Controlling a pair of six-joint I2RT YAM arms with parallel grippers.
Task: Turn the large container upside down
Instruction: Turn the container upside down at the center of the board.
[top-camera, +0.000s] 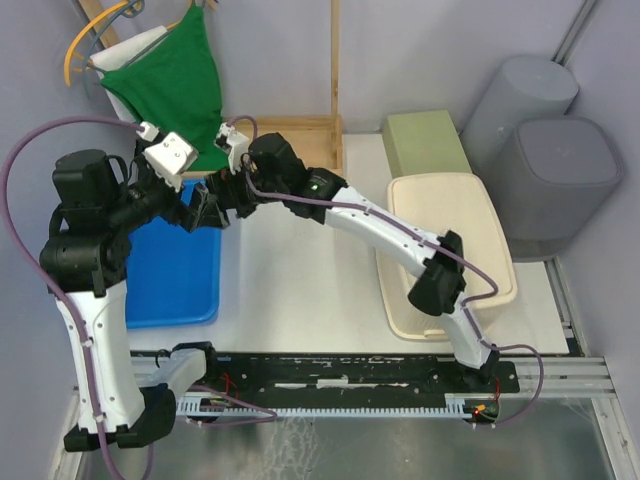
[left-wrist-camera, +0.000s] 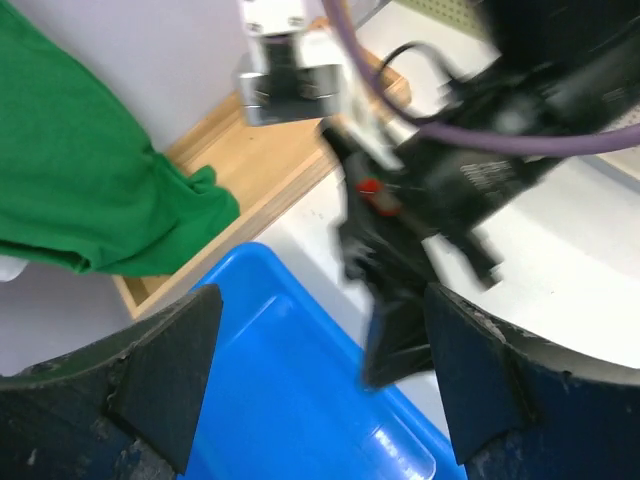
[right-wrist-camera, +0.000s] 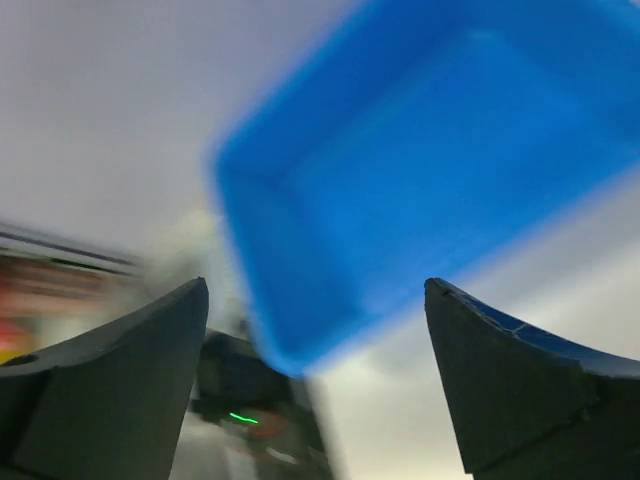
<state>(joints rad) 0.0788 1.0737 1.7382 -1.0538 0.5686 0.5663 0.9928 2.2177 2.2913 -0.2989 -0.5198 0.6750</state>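
Note:
The large container (top-camera: 172, 270) is a blue rectangular tub lying on the left of the table. In the right wrist view its hollow side (right-wrist-camera: 440, 140) seems to face up, though the picture is blurred. My left gripper (top-camera: 200, 214) hovers open over the tub's far right corner (left-wrist-camera: 300, 400), with nothing between its fingers. My right gripper (top-camera: 222, 190) reaches across from the right and stands open just beyond that corner, holding nothing. In the left wrist view, the right gripper's dark fingers (left-wrist-camera: 395, 335) are at the tub's rim.
A big beige tub (top-camera: 450, 250) lies on the right under the right arm, with a pale green box (top-camera: 425, 140) behind it. At the back stand a wooden tray (top-camera: 300, 135) and a green cloth (top-camera: 175, 85) on a hanger. Two grey bins (top-camera: 545, 150) stand off the table's right.

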